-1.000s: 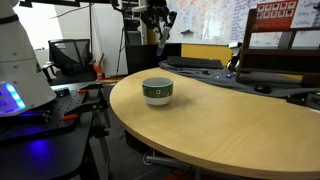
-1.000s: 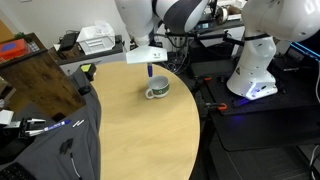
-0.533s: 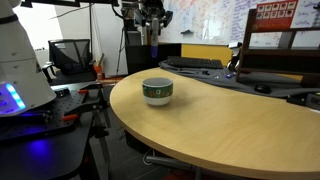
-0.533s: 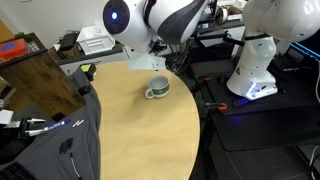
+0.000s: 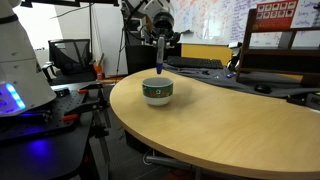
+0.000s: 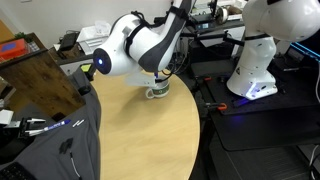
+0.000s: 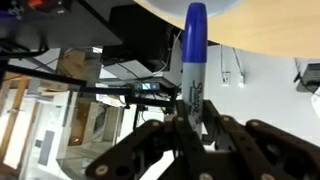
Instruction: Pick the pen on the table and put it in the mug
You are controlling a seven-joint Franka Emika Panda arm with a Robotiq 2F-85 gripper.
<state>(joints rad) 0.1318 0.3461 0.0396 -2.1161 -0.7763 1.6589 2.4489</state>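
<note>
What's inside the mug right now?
Nothing visible inside the mug. The pen hangs upright over its opening, held in the gripper, tip near the rim. The mug's wall hides its bottom; the arm covers its opening in an exterior view.

1 pen [image 5: 161, 58], 1 mug [image 5: 157, 91], 1 table [image 5: 230, 130], 1 hand [image 7: 194, 118]

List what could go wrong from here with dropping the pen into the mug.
The claw holds the pen upright above the mug. The mug looks short and wide, so the released pen may lean and tip out.
In an exterior view the arm hides the top of the mug, so depth alignment is unsure and the tip might hit the rim.
The mug stands fairly near the table edge, so a knock could push it off.
</note>
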